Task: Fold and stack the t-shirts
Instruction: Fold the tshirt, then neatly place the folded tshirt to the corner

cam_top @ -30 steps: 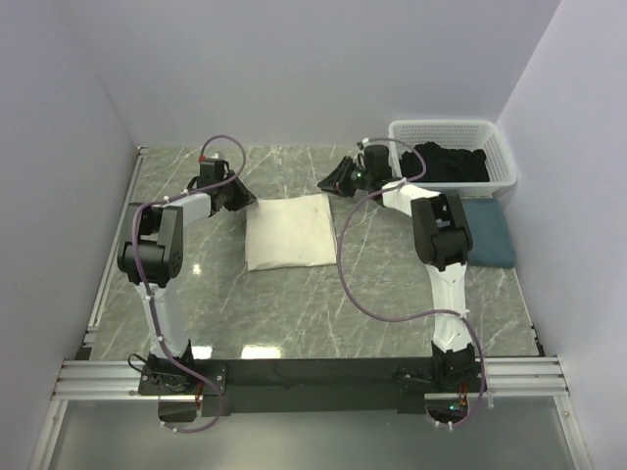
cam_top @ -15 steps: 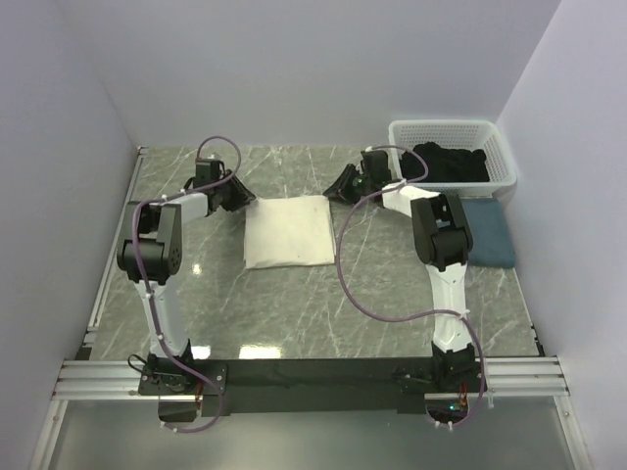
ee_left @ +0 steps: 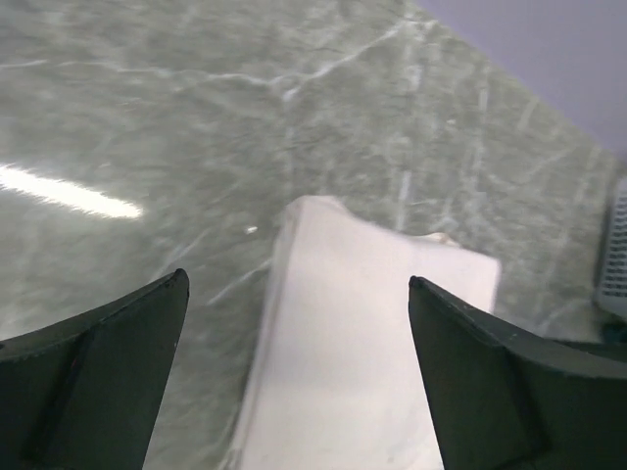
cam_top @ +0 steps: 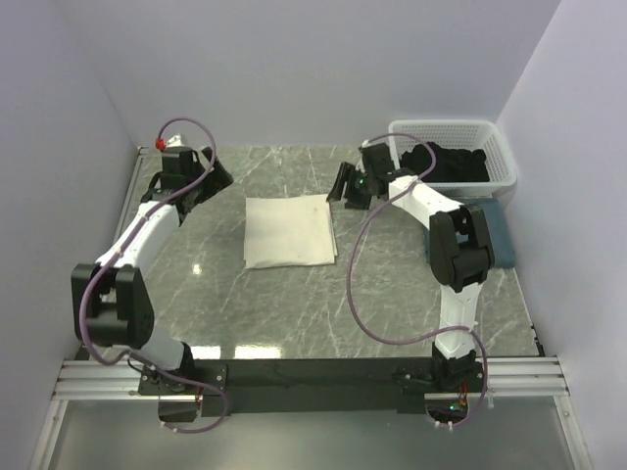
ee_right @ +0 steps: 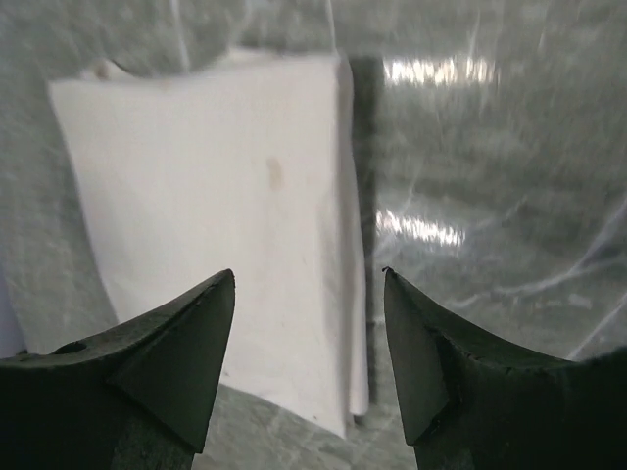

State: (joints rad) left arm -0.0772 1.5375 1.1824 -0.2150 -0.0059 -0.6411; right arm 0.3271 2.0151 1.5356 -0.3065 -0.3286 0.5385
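Note:
A white folded t-shirt [cam_top: 289, 231] lies flat on the marble table [cam_top: 294, 313], a little behind the middle. My left gripper [cam_top: 219, 178] hovers off its far left corner, open and holding nothing. In the left wrist view the white t-shirt [ee_left: 372, 323] shows below and between the spread fingers [ee_left: 98, 382] of the left gripper [ee_left: 296, 278]. My right gripper [cam_top: 340, 183] is off the far right corner, also open and empty. In the right wrist view the right gripper [ee_right: 308, 271] hangs over the white t-shirt [ee_right: 216, 176]. A blue folded t-shirt [cam_top: 495, 235] lies at the right, partly behind the right arm.
A white plastic basket [cam_top: 500, 162] at the back right holds dark clothes [cam_top: 451, 162]. Its corner shows at the right edge of the left wrist view as the basket [ee_left: 617, 255]. Walls close in the table on the left, back and right.
Both grippers have opened and drawn back from the white t-shirt's far corners. The left arm swung out to the left. The t-shirt now lies flatter.

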